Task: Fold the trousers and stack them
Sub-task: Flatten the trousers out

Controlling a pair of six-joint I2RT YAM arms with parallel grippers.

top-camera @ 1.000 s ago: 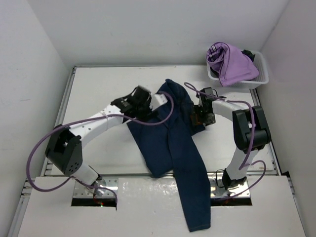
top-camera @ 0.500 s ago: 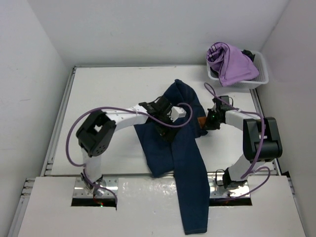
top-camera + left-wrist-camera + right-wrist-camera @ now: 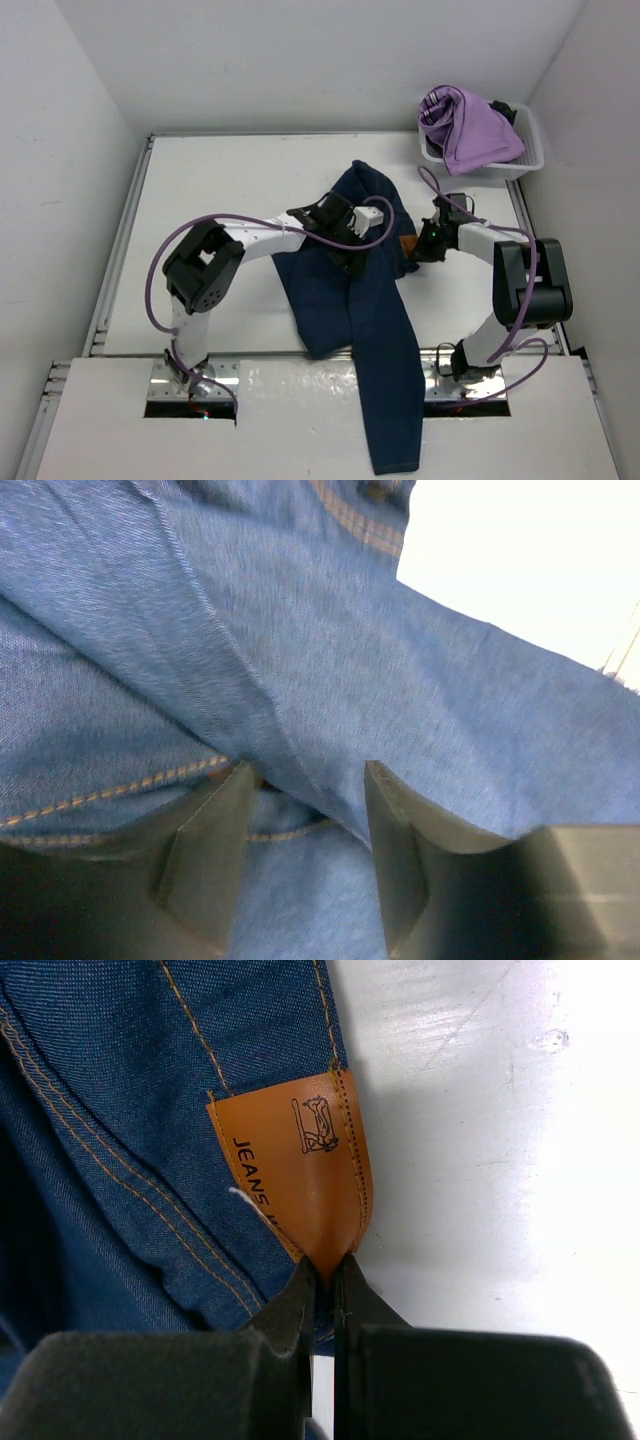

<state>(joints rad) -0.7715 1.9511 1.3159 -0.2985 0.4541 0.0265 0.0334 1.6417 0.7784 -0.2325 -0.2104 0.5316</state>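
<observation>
Right gripper [image 3: 325, 1278] pinches the trousers [image 3: 378, 335] at the tan patch [image 3: 300, 1175], legs trailing nearward from the patch; left gripper [image 3: 305, 780], spread astride a fold left of the patch, should close firmly before both draw the waistband flat.

White table [image 3: 220, 180] under bright light, dark blue trousers [image 3: 340, 300] lay rumpled across its middle, one long leg reached past the near edge, white basket [image 3: 510, 170] sat at the far right corner

Matt woven denim trousers [image 3: 385, 350], orange stitching; smooth tan leather-look patch [image 3: 300, 1175]; smooth white table [image 3: 220, 180].
</observation>
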